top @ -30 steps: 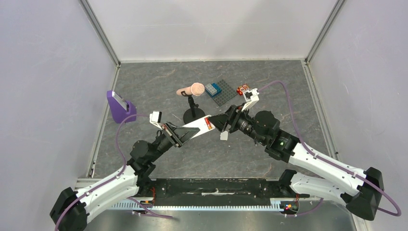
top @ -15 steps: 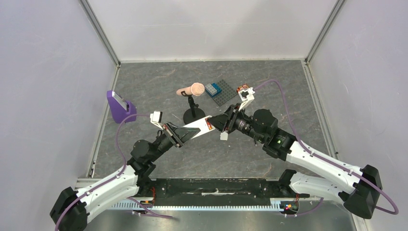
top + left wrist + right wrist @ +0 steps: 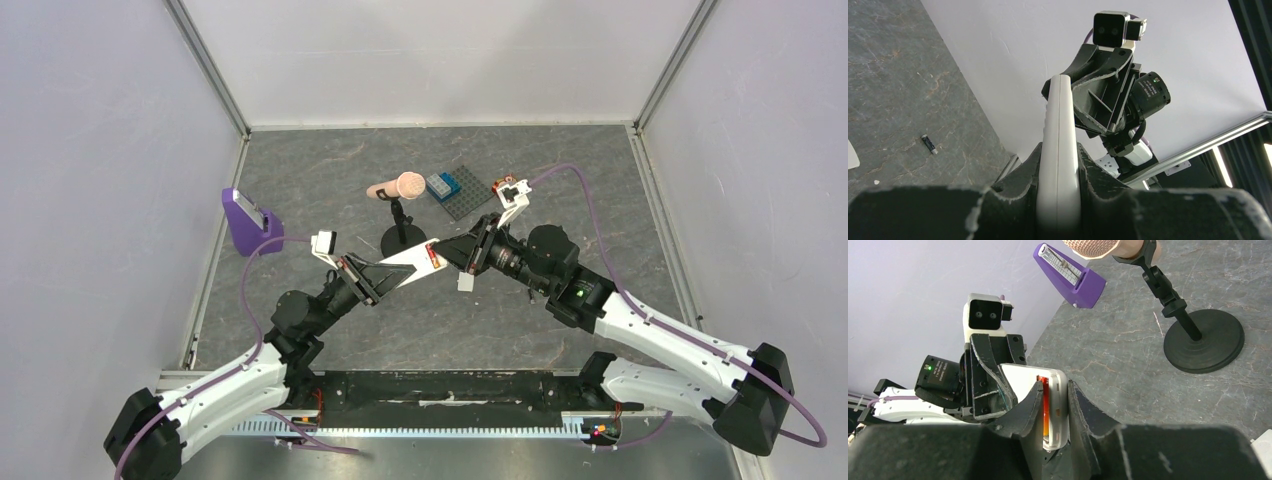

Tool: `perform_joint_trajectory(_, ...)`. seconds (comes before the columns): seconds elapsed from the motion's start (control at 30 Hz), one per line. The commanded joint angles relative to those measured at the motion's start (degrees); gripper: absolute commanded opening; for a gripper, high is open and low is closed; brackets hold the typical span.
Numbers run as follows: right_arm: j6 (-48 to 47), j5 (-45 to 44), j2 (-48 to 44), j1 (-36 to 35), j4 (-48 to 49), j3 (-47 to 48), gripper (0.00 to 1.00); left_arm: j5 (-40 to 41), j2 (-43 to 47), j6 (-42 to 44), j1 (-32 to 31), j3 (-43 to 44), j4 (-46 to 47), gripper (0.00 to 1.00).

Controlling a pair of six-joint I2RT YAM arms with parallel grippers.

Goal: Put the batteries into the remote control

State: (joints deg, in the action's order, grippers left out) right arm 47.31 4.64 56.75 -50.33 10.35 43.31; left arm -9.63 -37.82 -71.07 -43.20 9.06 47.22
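One remote control [image 3: 408, 262] bridges left gripper [image 3: 1058, 150] and right gripper [image 3: 1054, 387] lengthwise

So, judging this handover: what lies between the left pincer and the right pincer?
The remote control: the left pincer clamps one end, the right pincer flanks the other, where a red-orange battery shows. Both wrist views show it.
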Motion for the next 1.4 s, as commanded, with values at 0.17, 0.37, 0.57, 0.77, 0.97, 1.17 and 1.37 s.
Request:
perform_joint_trajectory(0.17, -1.5, 1.0, 0.8, 0.1, 0.7, 0.1, 0.2, -1.0, -0.1, 2.7, 0.1, 2.7, 2.9, 0.02)
perform_joint_trajectory(0.37, -2.3, 0.7, 0.9, 0.1, -0.5, 0.6, 0.3, -1.3, 0.0, 4.0, 0.1, 2.8, 1.8, 0.02)
perform_joint_trajectory(0.57, -2.4, -2.2, -1.5, 1.3, -3.7, 1.1, 0.68, 0.1, 1.0, 5.6, 0.1, 2.3, -1.8, 0.02)
perform_joint_trajectory(0.77, -3.1, -6.3, -6.3, 5.7, -11.5, 1.8, 0.83, 1.3, 1.1, 6.8, 0.1, 0.1, -3.3, 0.02)
perform_joint_trajectory(0.97, -6.5, -19.1, -6.1, 11.3, -29.7, 1.8, 0.8, 2.2, 0.7, 9.4, 0.1, 1.3, -12.7, 0.02)
perform_joint_trajectory(1.17, -10.1, -31.2, -1.8, 15.7, -39.3, -3.9, 0.7, 1.8, -1.0, 10.6, 0.1, 2.0, -18.5, 0.02)
perform_joint_trajectory(1.37, -13.7, -25.7, 4.2, 20.3, -37.0, -8.5, 0.67, 0.7, -3.0, 11.0, 0.2, 1.7, -19.1, 0.02)
